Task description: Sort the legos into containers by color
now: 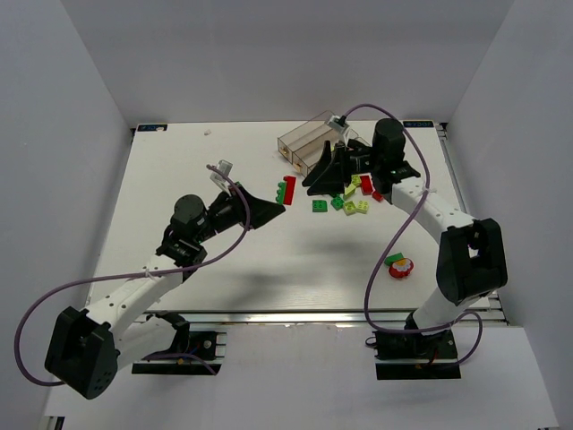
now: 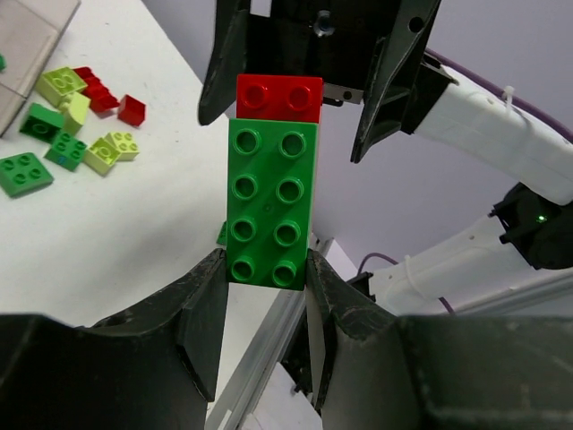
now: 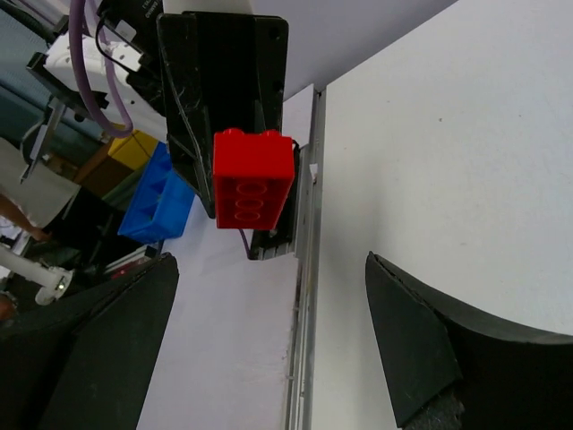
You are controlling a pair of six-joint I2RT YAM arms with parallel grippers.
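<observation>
Legos sit mostly outside the containers [image 1: 311,141], a clear tray of three channels lying at the far side of the worktop [image 1: 179,179]. From above, small gold-coloured knobs show at the tray's near-left end. A loose pile [image 1: 352,199] of green, lime and red bricks lies near the tray, off its near-right side. A red-and-green pair [image 1: 399,265] sits well apart from the pile, beside the right arm's elbow. The left jaws clamp the sides of a long green brick [image 2: 269,206], held above the worktop with a long red brick [image 2: 279,97] stuck along its underside, jutting out past its far end. The right jaws stand wide on either side of that red end, not closed on it.
</observation>
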